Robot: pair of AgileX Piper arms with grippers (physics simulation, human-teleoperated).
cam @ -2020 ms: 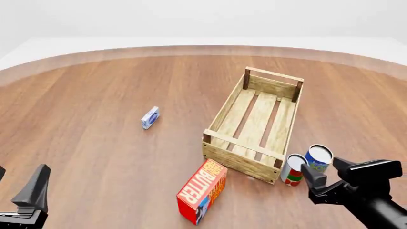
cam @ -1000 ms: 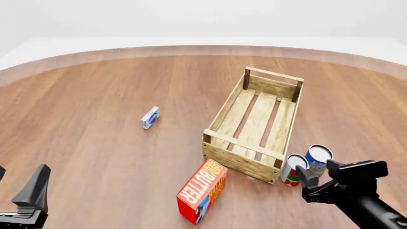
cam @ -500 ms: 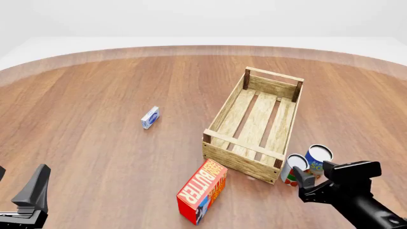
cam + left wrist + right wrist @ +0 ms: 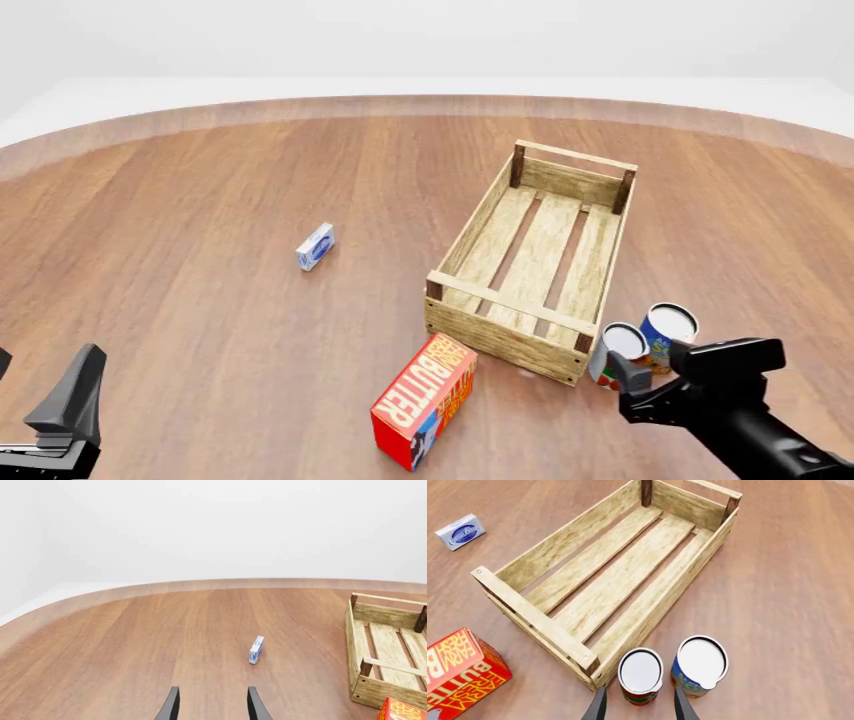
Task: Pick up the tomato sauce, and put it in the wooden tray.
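The tomato sauce [image 4: 615, 353] [image 4: 640, 676] is a small can with a silver-white top and a red and green label. It stands upright by the near right corner of the wooden tray [image 4: 534, 262] [image 4: 602, 582], a light slatted crate. My right gripper [image 4: 638, 386] [image 4: 639, 709] is open, just in front of and above the can, its fingers on either side of the can in the right wrist view. My left gripper [image 4: 212, 707] is open and empty at the near left, far from the can.
A blue-and-yellow can [image 4: 666, 334] [image 4: 698, 666] stands close to the tomato sauce on its right. A red butter box [image 4: 424, 400] [image 4: 457, 672] lies in front of the tray. A small blue-white box [image 4: 315, 246] [image 4: 256, 649] lies left of the tray.
My right gripper has moved left and slightly nearer over two seconds, lining up with the tomato sauce. The left arm has not moved.
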